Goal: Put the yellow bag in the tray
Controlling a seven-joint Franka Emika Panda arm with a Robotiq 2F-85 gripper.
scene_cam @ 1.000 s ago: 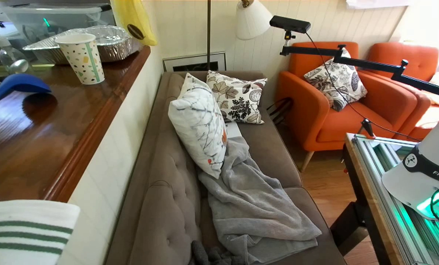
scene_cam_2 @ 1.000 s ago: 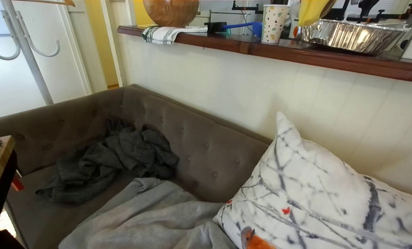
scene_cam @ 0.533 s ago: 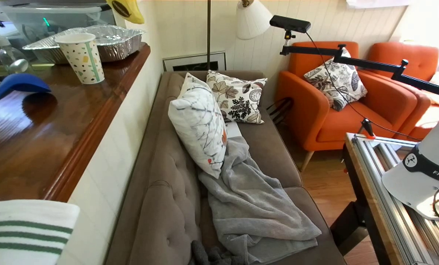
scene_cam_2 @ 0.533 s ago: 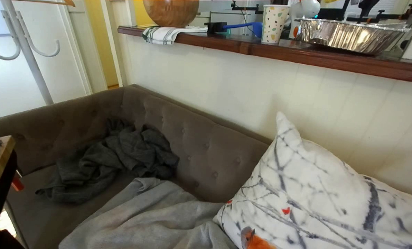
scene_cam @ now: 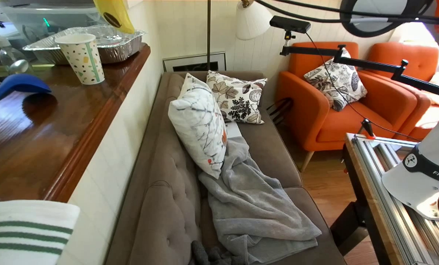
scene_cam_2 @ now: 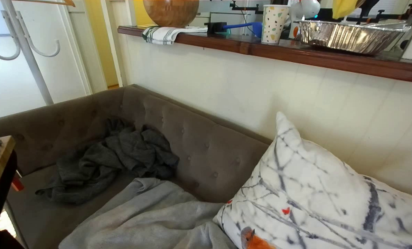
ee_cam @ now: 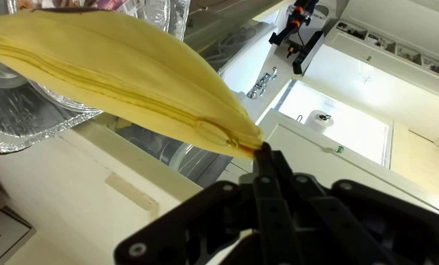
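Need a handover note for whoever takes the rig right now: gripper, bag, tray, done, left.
Gripper: jaws shut on one end of the yellow bag, by its zip pull.
Bag: hanging in the air, lower end apparently just above the rim of the tray; can't tell if it's fully centred over it.
Tray: on the counter, near the paper cup.
Done: bag grasped and held up.
Left: probably centre, lower, open jaws, back off. Mind the cup.
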